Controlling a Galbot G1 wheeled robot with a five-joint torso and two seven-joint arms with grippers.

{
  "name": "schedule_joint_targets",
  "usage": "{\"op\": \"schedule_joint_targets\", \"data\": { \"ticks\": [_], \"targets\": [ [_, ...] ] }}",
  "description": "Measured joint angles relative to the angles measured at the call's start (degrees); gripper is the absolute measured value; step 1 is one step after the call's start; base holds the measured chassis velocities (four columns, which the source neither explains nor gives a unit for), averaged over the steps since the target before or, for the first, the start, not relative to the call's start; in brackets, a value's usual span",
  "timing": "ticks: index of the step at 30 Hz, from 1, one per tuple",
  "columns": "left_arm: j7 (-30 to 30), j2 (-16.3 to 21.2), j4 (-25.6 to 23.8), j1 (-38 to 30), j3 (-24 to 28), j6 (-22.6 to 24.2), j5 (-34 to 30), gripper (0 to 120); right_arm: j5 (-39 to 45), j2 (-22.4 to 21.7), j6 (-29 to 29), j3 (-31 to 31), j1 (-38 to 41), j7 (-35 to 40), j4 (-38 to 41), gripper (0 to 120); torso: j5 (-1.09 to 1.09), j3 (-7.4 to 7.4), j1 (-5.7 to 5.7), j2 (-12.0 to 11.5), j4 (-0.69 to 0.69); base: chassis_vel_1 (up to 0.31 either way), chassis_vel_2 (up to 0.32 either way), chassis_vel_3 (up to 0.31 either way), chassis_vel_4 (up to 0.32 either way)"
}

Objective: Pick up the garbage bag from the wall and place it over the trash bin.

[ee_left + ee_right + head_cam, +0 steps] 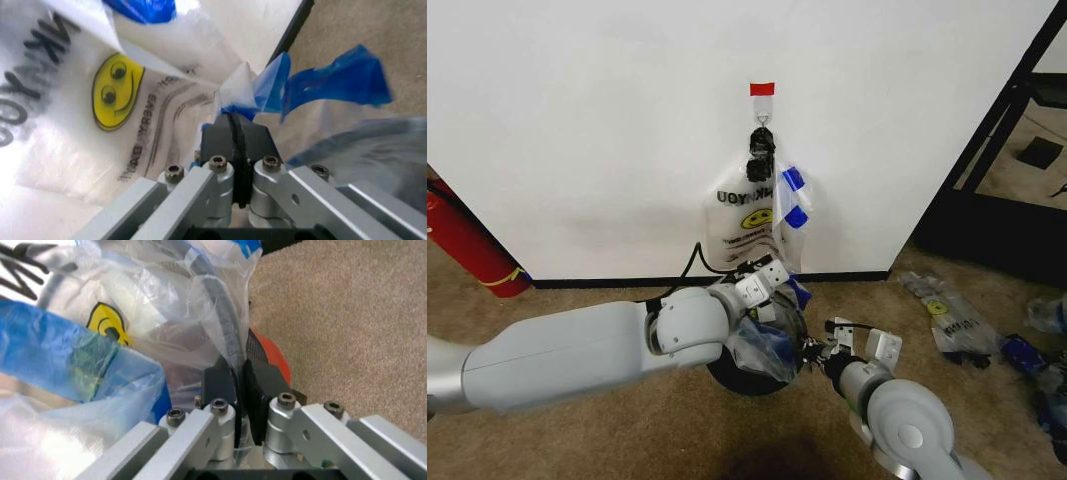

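Bags first, since there's a bunch: one smiley bag (749, 222) hangs from the hook (761, 131) on the wall (577, 120), just under one red tape strip (762, 89) at top centre, one garbage bag (765, 345) sits low in the middle of the head view, and at least two more smiley bags (955, 322) lie on the carpet at the right edge.

Going left to right in the head view: one red fire extinguisher (467, 245) leans at the far left by the black baseboard. Next comes the left gripper (772, 283), at centre just below the hanging bag. In the left wrist view its pads (252, 140) are pressed together on a pinch of the garbage bag's film with blue patches right above it.

Right under that is the one trash bin (737, 378), black, mostly hidden by the arm and by the garbage bag draped over its mouth. A red band shows at its base in the right wrist view.

Then the right gripper (812, 352), lower centre-right, touches the bag's right side. Its pads (219, 382) are clamped on a fold of the clear plastic too.

So both claws are closed on the same bag, which is spread between them over the bin.
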Motion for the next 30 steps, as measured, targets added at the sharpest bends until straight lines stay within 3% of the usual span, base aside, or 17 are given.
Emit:
{"op": "schedule_joint_targets", "data": {
  "ticks": [11, 30],
  "targets": [
    [2.76, 3.77, 3.53, -0.25, -0.54, -0.01, -1.9, 0, -3.99, -1.0, 0.47, 0.59, -2.9, -3.94, 1.9, 0, -0.01, 0.0, 0.0, 0.0, 0.0, 0.0, 0.0, 0.0, 0.0],
    [6.57, 12.35, 3.22, 4.54, -6.15, -0.03, -4.51, 0, -10.7, -2.58, 4.97, 1.67, -5.61, -13.86, 3.46, 0, -0.01, 0.0, 0.0, 0.0, 0.0, 0.0, 0.0, 0.0, 0.0]
  ]
}}
